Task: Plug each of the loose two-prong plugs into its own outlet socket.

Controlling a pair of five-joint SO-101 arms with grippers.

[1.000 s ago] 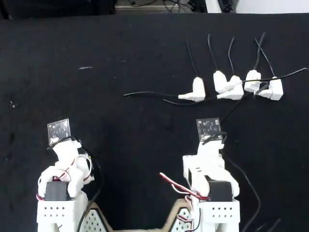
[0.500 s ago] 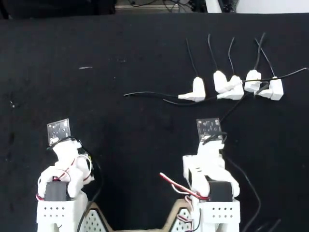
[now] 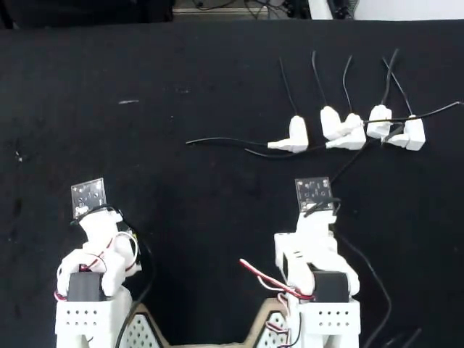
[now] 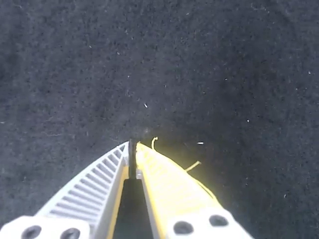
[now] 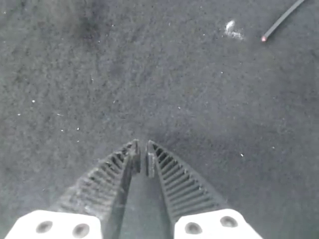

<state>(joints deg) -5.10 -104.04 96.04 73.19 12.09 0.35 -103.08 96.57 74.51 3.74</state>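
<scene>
Several white plug and socket pieces lie in a row at the table's far right, from one [image 3: 293, 135] at the row's left end to one [image 3: 410, 134] at its right end, with thin black cables [image 3: 225, 141] running off them. Which pieces are mated I cannot tell. The left arm [image 3: 94, 243] and right arm [image 3: 315, 235] sit folded at the near edge, well short of the row. My left gripper [image 4: 133, 146] is shut over bare black cloth. My right gripper [image 5: 141, 149] is shut too, holding nothing. A black cable end [image 5: 279, 21] lies ahead of it.
The black cloth [image 3: 145, 130] covers the whole table, with open room on the left and centre. Loose black leads [image 3: 366, 264] trail beside the right arm's base. A speck of white lint [image 5: 230, 28] lies near the cable end.
</scene>
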